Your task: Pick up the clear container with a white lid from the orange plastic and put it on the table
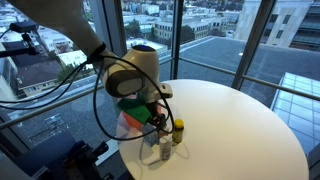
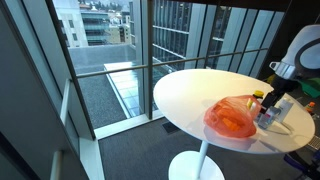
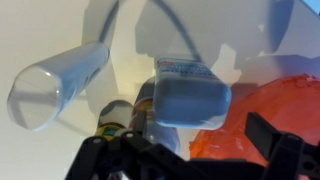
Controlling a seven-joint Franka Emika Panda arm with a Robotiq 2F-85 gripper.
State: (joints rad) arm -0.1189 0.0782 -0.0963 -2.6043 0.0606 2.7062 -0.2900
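Tool point(image 3: 185, 152) comes in from the bottom of the wrist view. Its two dark fingers point(image 3: 104, 158) stand wide apart and nothing is pinched between them, so I read it as spread.

The clear container point(image 3: 190, 92) lies straight ahead of the fingers and is blurred. It is right at the edge of the orange plastic point(image 3: 272, 118). It rests on the white tabletop point(image 3: 40, 30), not on the plastic.

A long clear bottle point(image 3: 55, 85) stands upright on the tabletop, apart from the container and on the far side of it from the plastic.

In an exterior view the tool point(image 1: 152, 112) hangs low over the near edge of the round tabletop point(image 1: 240, 120). A small yellow-capped bottle point(image 1: 179, 130) stands upright just beside it.

In an exterior view the orange plastic point(image 2: 230, 118) sits crumpled on the tabletop point(image 2: 185, 90), with the tool point(image 2: 275, 100) just beyond it.

Glass walls and city buildings show behind the tabletop in both exterior views.
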